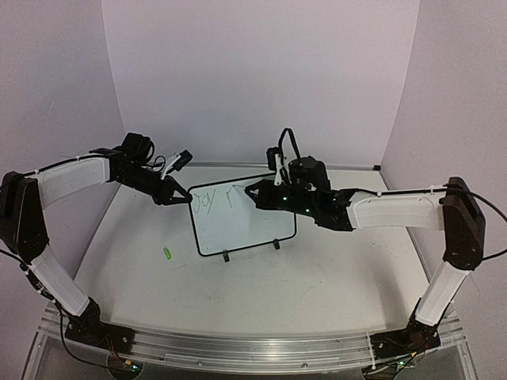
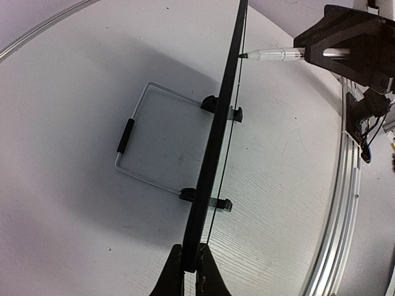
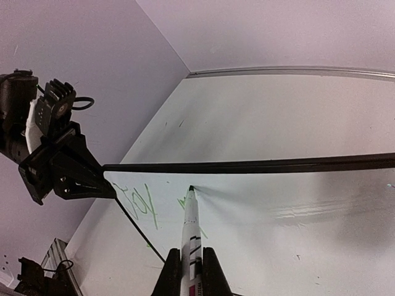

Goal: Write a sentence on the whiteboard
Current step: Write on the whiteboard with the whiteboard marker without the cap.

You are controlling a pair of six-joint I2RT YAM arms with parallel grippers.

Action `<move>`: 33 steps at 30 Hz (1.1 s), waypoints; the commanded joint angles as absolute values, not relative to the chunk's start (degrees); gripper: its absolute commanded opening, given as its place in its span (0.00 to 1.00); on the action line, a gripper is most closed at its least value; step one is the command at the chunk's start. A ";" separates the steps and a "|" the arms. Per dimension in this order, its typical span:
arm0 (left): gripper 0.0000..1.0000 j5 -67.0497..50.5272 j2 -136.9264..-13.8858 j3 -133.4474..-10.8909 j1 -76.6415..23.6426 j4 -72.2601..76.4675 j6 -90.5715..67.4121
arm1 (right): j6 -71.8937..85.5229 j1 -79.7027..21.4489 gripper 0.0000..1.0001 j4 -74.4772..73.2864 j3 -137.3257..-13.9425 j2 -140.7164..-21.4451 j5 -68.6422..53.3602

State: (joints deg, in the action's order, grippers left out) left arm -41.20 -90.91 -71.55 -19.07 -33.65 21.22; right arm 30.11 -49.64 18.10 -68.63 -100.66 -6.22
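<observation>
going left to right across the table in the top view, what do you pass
left arm's base → small green object → whiteboard → right arm's base

Green handwritten "Joy" (image 1: 204,198) on the whiteboard (image 1: 245,229)
</observation>
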 commanded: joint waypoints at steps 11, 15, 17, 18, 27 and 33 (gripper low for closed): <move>0.00 -35.17 -90.45 -71.89 -18.47 -32.93 23.96 | 31.84 -49.34 0.00 17.94 -66.04 -100.19 -6.23; 0.00 -35.19 -90.53 -71.97 -18.49 -32.88 23.88 | 32.53 -49.34 0.00 17.78 -64.78 -100.20 -6.38; 0.00 -35.24 -90.58 -71.99 -18.46 -32.89 23.82 | 32.74 -49.39 0.00 17.75 -64.34 -100.20 -6.42; 0.00 -35.25 -90.57 -71.99 -18.46 -32.89 23.84 | 32.83 -49.39 0.00 17.75 -64.19 -100.20 -6.42; 0.00 -35.13 -90.59 -71.92 -18.49 -32.86 23.96 | 31.74 -49.34 0.00 17.75 -65.32 -99.42 -6.76; 0.00 -34.98 -90.44 -71.75 -18.46 -32.87 23.86 | 29.56 -49.36 0.00 17.16 -65.48 -98.05 -10.25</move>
State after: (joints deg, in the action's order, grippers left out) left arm -41.21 -90.91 -71.55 -19.07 -33.66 21.22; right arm 31.39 -49.54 17.71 -64.27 -100.38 -8.24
